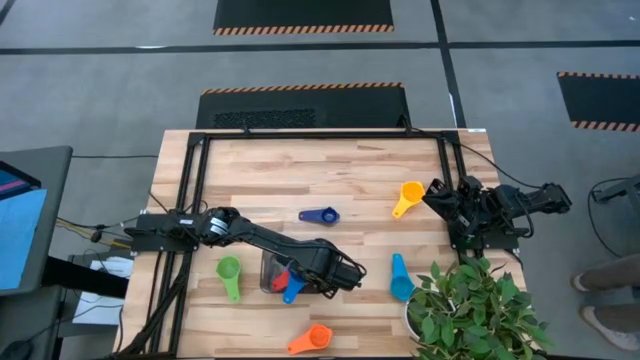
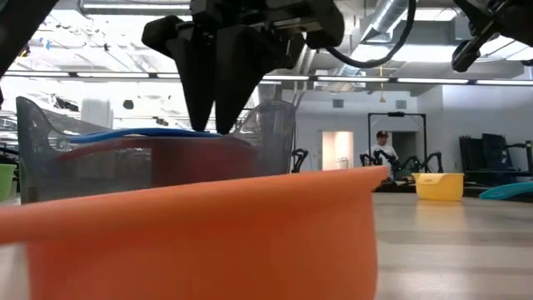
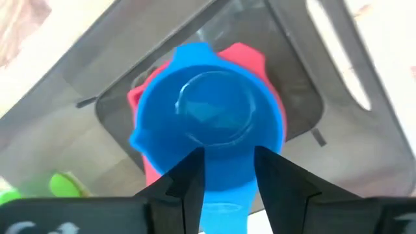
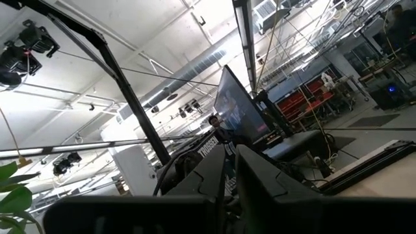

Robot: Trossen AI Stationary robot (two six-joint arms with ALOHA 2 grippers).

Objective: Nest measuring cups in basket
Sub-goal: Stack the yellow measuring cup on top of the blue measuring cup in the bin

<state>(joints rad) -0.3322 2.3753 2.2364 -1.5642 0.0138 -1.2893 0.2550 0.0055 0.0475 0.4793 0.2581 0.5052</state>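
The dark translucent basket stands on the table's near left part. A red cup lies in it, and a blue cup sits nested inside the red one. My left gripper points straight down over the basket, open, a finger on each side of the blue cup's handle. Loose on the table lie the green, dark blue, yellow, light blue and orange cups. My right gripper waits at the right edge, raised and shut. My left gripper has the blue cup's handle between its two fingers, which come from above and lie across it. The handle fills the gap, and I cannot tell whether the fingers touch it. The cup rests in the red cup inside the basket.
A potted plant stands at the near right corner, beside the light blue cup. The orange cup fills the foreground of the low view and hides the basket's base. Bare wood lies in the middle and far part of the table.
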